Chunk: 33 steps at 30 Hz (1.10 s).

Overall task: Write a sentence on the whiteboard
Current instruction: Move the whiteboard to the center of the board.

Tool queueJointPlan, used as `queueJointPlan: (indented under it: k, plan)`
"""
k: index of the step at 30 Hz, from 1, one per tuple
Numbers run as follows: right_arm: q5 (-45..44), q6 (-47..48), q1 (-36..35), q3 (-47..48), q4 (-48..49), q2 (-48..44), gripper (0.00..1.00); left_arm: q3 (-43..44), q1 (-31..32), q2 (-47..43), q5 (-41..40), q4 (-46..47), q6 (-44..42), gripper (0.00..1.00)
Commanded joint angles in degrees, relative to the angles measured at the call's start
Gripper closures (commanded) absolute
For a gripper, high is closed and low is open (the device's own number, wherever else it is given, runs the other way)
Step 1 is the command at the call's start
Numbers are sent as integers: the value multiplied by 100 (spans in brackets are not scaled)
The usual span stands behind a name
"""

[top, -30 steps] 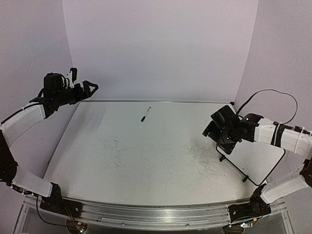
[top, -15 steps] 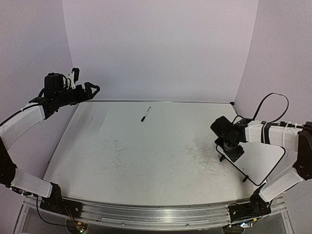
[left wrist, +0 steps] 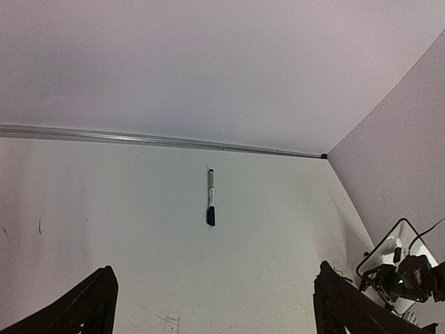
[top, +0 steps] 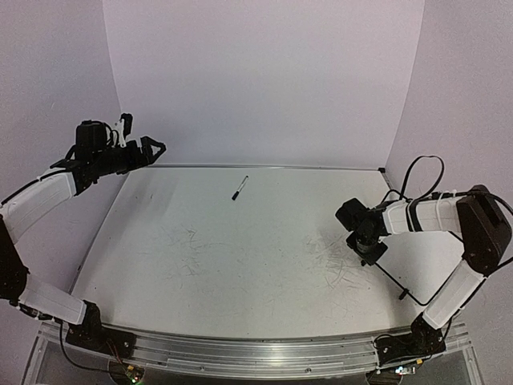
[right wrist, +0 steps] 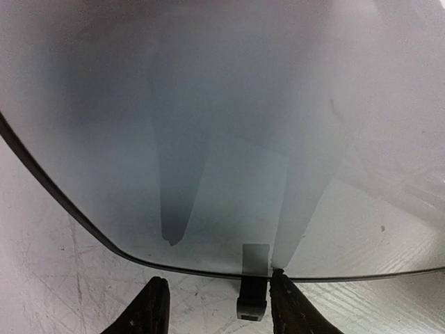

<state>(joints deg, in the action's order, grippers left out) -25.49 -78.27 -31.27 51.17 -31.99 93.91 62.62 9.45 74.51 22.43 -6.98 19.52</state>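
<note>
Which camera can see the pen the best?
The left wrist view. The pen lies in the middle of that picture, big enough to show its grey body and dark end. The top view shows it only as a tiny dark sliver. The right wrist view shows just the whiteboard and no pen.

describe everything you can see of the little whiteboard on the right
The whiteboard is a small white rectangle with a thin black frame, rounded corners and little black feet on its edge. It seems to stand tilted, skewed, at the right side of the tabletop. Its glossy face shows only shadows, no writing. The right gripper hovers at its left edge, jaws apart either side of one foot; contact is unclear.
</note>
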Motion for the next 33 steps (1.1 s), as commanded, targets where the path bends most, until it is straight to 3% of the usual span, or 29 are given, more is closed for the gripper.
queueJointPlan:
  k: [1,13,33]
  plan:
    - [292,-147,15,-159,301,206,49,346,43,84,103,56,19,1]
    - [377,-583,15,-346,328,421,49,442,110,240,136,53,35,1]
    - [36,-493,-75,-150,265,558,71,545,270,307,75,57,72,1]
